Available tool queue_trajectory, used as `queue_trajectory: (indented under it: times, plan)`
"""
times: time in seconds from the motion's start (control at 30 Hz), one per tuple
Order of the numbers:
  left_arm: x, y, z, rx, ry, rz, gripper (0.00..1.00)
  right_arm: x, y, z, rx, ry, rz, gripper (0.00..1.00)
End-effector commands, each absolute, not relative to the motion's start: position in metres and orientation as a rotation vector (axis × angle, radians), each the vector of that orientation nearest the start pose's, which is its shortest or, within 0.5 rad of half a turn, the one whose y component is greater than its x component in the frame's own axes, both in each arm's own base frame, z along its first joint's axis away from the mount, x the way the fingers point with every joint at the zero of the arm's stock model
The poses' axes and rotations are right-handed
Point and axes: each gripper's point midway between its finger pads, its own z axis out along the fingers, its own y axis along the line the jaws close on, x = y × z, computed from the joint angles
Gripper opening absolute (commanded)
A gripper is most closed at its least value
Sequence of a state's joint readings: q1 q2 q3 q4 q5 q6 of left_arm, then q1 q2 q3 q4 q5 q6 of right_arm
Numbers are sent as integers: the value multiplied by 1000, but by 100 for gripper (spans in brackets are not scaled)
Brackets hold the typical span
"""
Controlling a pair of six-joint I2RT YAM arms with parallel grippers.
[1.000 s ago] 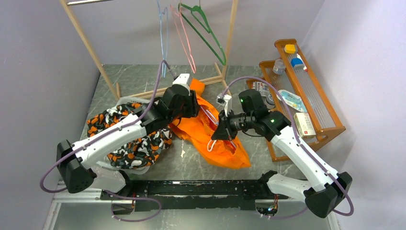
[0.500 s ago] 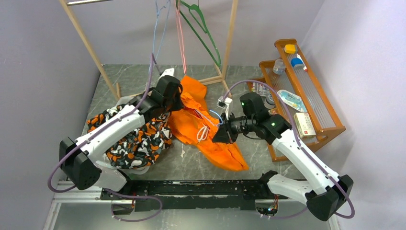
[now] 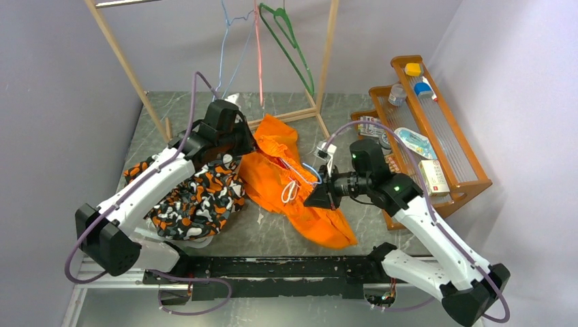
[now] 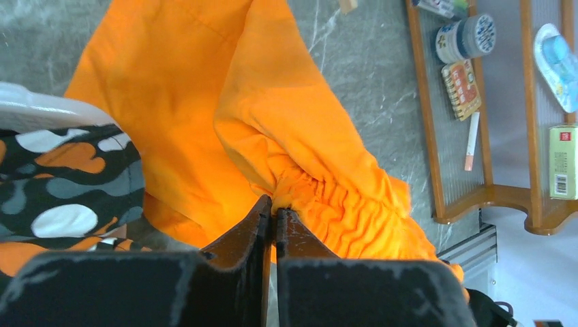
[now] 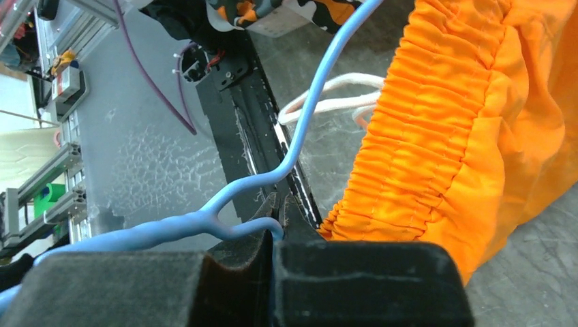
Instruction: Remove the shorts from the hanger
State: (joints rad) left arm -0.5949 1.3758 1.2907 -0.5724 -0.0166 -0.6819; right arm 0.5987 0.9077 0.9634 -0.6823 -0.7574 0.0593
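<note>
shorts (image 3: 272,170), orange, one: crumpled on table (image 3: 272,238) between the two arms, white drawstring (image 3: 290,191) on top. left gripper (image 4: 274,221): jaws pinched together on the gathered waistband. right gripper (image 5: 278,228): jaws closed on one blue wire hanger (image 5: 300,143) beside the waist. rail hangers (image 3: 259,61), three: blue, pink, green. patterned garment (image 3: 198,197), one, at left.

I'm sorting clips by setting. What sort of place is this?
Likely a robot lab booth staged as a laundry corner: a wooden garment rack with hangers, the shorts on a marble-look table, a stocked wooden shelf.
</note>
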Motion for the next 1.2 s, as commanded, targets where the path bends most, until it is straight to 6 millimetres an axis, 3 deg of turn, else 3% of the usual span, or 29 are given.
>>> queue_trajectory:
  times: [0.0,0.07,0.13,0.2,0.33,0.43,0.67,0.77,0.87,0.97,1.07,1.17]
  plan:
    - [348,-201,283,-162,2074,-576,7,112,233,226,-1022,2166,1255,0]
    - [343,-208,306,-102,2002,-653,7,113,238,225,-1035,2174,1295,0]
    - [338,-212,315,-61,1972,-685,7,121,241,224,-1002,2201,1271,0]
    - [340,-207,307,-78,2000,-644,7,113,246,225,-1056,2180,1336,0]
    - [353,-178,269,-243,2140,-401,7,90,255,259,-1167,1965,1475,0]
    - [370,-168,264,-318,2147,-374,7,79,253,274,-1199,1868,1507,0]
    - [400,-152,290,-404,2071,-428,7,72,246,259,-1197,1938,1513,0]
    - [403,-153,298,-363,2076,-433,7,89,246,255,-1125,1974,1395,0]
    - [389,-165,279,-312,2144,-501,7,117,248,253,-996,1993,1258,0]
    - [360,-176,247,-273,2211,-613,7,147,250,249,-833,2035,1148,0]
    - [322,-183,216,-287,2270,-736,7,155,260,234,-783,2102,1188,0]
    - [291,-196,205,-248,2276,-809,9,158,268,211,-776,2223,1214,0]
